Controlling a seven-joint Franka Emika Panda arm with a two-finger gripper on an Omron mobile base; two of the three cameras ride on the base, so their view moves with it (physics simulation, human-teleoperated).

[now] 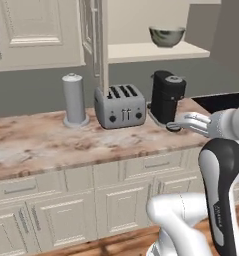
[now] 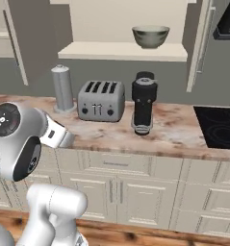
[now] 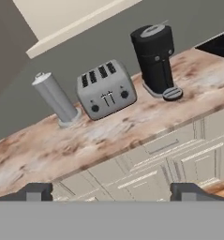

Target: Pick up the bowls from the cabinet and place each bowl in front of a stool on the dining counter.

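Note:
A dark grey-green bowl [image 1: 167,36] [image 2: 150,36] with a pale inside stands on the pale shelf of the cabinet [image 1: 141,51] [image 2: 121,51], whose doors hang open. My gripper [image 3: 115,192] is open with nothing between its fingers. It hovers in front of the kitchen worktop, well below and short of the shelf. In the hand view the cabinet [image 3: 71,21] shows its shelf edge at the top, and the bowl is out of that frame. The stool and the dining counter are out of view.
On the marble-topped run of cream drawers [image 1: 51,145] [image 2: 159,139] stand a grey cylinder [image 1: 74,100] [image 2: 62,89], a grey toaster [image 1: 120,106] [image 2: 101,100] [image 3: 105,89] and a black coffee machine [image 1: 167,96] [image 2: 144,103] [image 3: 155,58], all below the shelf. A black cooktop [image 2: 220,126] lies at the right.

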